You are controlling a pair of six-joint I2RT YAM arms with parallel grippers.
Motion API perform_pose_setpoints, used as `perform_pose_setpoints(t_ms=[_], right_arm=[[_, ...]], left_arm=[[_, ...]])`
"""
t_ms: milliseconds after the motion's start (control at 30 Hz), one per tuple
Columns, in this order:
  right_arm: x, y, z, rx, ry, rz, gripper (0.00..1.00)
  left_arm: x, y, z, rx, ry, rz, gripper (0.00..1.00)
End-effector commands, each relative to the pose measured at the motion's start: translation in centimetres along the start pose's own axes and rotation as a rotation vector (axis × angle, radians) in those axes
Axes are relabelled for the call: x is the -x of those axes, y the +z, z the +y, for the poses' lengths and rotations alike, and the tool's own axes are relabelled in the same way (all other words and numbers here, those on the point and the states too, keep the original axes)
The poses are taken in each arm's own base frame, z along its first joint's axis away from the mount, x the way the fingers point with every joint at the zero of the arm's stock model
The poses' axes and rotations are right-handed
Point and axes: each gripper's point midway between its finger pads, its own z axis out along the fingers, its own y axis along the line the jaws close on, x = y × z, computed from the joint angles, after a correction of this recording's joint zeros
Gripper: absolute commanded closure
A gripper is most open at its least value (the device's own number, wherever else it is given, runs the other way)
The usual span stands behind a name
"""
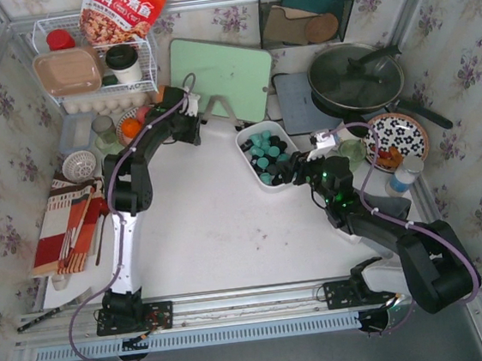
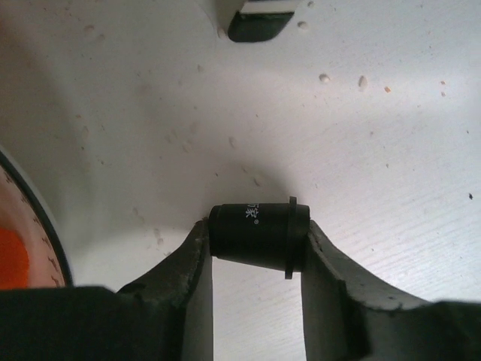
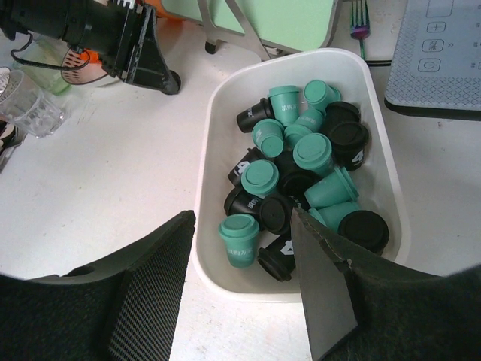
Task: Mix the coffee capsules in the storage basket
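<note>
The white storage basket stands mid-table and holds several teal and black coffee capsules. In the right wrist view the basket and its capsules lie straight ahead. My right gripper is open and empty at the basket's near end, its jaws spread over the near rim. My left gripper is left of the basket, apart from it, over bare table. It is shut on a black capsule, held sideways between the fingertips.
A green cutting board on a stand leans behind the basket. A lidded pan and floral plate are at the right. A wire rack, a glass jar and a striped cloth are at the left.
</note>
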Motion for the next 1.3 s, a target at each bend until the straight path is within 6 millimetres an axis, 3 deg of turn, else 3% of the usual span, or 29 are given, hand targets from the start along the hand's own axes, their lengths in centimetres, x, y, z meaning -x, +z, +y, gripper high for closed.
perform_pose_setpoints(t_ms=[0, 133, 200, 233, 367, 500, 633, 833, 867, 900, 933, 1000, 1167, 1267], right_arm=[[0.8, 0.3, 0.4, 0.014, -0.001, -0.023, 0.39], [0.6, 0.4, 0.3, 0.015, 0.0, -0.016, 0.39], [0.5, 0.5, 0.4, 0.019, -0.001, -0.011, 0.39], [0.4, 0.6, 0.4, 0.022, -0.001, -0.006, 0.39], [0.2, 0.8, 0.7, 0.035, 0.002, 0.012, 0.39], [-0.4, 1.3, 0.7, 0.032, 0.005, 0.045, 0.4], [-1.8, 2.0, 1.3, 0.04, 0.004, 0.117, 0.42], [-3.9, 2.5, 4.1, 0.102, -0.004, 0.224, 0.42], [-5.3, 1.9, 6.4, 0.15, 0.027, 0.28, 0.42], [-5.5, 1.7, 7.1, 0.168, 0.039, 0.289, 0.42], [-6.2, 1.1, 9.5, 0.227, 0.041, 0.311, 0.42], [-6.4, 0.4, 11.5, 0.269, 0.068, 0.32, 0.42], [-6.9, -0.8, 14.7, 0.353, 0.119, 0.374, 0.42], [-7.1, -1.1, 15.5, 0.371, 0.13, 0.403, 0.42]], left_arm=[[-2.3, -0.9, -1.2, -0.035, -0.021, 0.059, 0.72], [-0.9, -3.7, -2.6, -0.061, -0.045, -0.073, 0.78], [0.3, -6.1, -4.0, -0.087, -0.034, -0.185, 0.78], [1.6, -8.4, -4.7, -0.097, -0.01, -0.27, 0.78], [1.3, -12.5, -8.1, -0.162, 0.094, -0.5, 0.82], [-1.5, -15.4, -12.5, -0.204, 0.288, -0.646, 0.83], [-6.1, -16.1, -15.5, -0.192, 0.391, -0.668, 0.83], [-10.3, -17.3, -19.2, -0.254, 0.532, -0.719, 0.83], [-10.4, -17.9, -20.7, -0.29, 0.597, -0.763, 0.83], [-10.3, -18.2, -21.5, -0.322, 0.618, -0.777, 0.82], [-10.5, -18.4, -22.2, -0.346, 0.642, -0.782, 0.83], [-10.8, -18.6, -23.1, -0.369, 0.673, -0.795, 0.82], [-12.0, -19.4, -24.5, -0.403, 0.756, -0.848, 0.82], [-12.4, -19.7, -25.0, -0.407, 0.808, -0.865, 0.81]])
